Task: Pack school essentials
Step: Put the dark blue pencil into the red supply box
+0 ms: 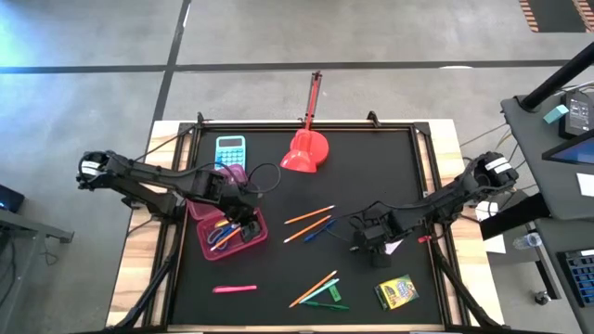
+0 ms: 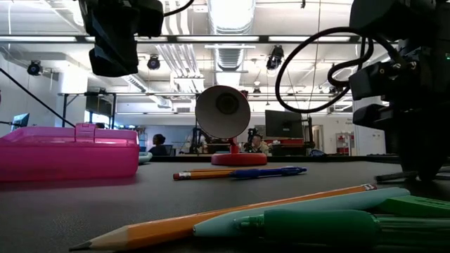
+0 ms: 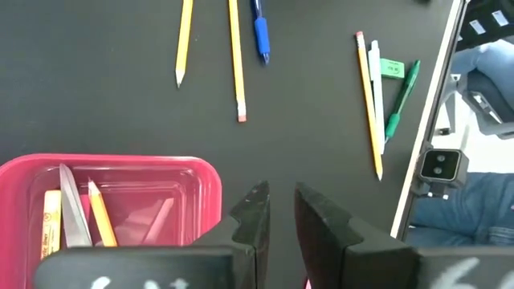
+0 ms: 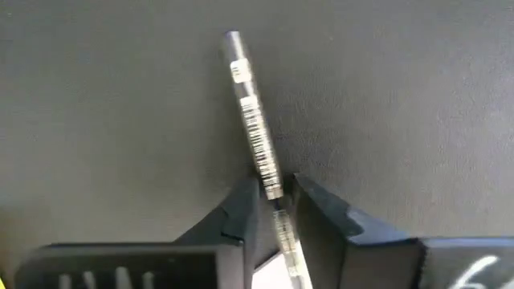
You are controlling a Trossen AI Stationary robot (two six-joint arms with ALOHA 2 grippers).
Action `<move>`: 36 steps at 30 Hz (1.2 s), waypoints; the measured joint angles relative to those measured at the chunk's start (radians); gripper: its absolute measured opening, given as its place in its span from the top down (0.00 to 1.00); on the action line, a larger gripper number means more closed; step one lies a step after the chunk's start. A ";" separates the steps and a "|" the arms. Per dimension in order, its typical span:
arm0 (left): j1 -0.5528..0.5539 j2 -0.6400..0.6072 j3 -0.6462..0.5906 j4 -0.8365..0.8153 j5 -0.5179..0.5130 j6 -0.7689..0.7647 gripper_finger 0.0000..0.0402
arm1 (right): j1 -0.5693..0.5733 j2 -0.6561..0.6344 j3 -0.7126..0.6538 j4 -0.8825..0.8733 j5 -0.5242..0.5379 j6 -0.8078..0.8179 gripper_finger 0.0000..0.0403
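The left tool [image 1: 249, 225] hangs over the pink pencil case [image 1: 206, 243] on the worktop's [image 1: 278, 269] left half, its fingers [image 3: 255, 218] nearly together with only a slim gap and nothing between them. In the case lie scissors [image 3: 72, 217], a pencil [image 3: 102, 217] and a yellow highlighter [image 3: 50, 225]. Behind the case lies a light-blue calculator [image 1: 230, 149], and a pink highlighter [image 1: 234, 289] lies near the front edge. At mid-worktop are orange pencils [image 1: 308, 216] and a blue pen [image 1: 320, 229], with another pencil [image 1: 313, 289] and a green pen [image 1: 327, 297] nearer the front. The right tool [image 1: 369, 243] is down at the worktop on the right half, its fingers [image 4: 241, 210] drawn narrow around a clear pen [image 4: 255, 132] with a barcode label whose print cannot be read. A green-yellow crayon box [image 1: 396, 292] lies just in front; its lettering cannot be read either.
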 joint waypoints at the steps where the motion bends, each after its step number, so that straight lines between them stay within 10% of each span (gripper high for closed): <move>1: 0.000 -0.001 0.000 -0.001 0.000 0.000 0.90 | 0.000 0.000 0.000 0.000 0.000 0.000 0.86; 17: 0.002 -0.007 0.000 0.085 0.000 0.024 0.90 | 0.000 -0.154 0.033 -0.006 0.005 0.096 0.92; 36: 0.042 -0.013 -0.003 0.467 -0.119 0.241 0.85 | -0.007 -0.251 0.293 0.012 0.363 0.093 0.92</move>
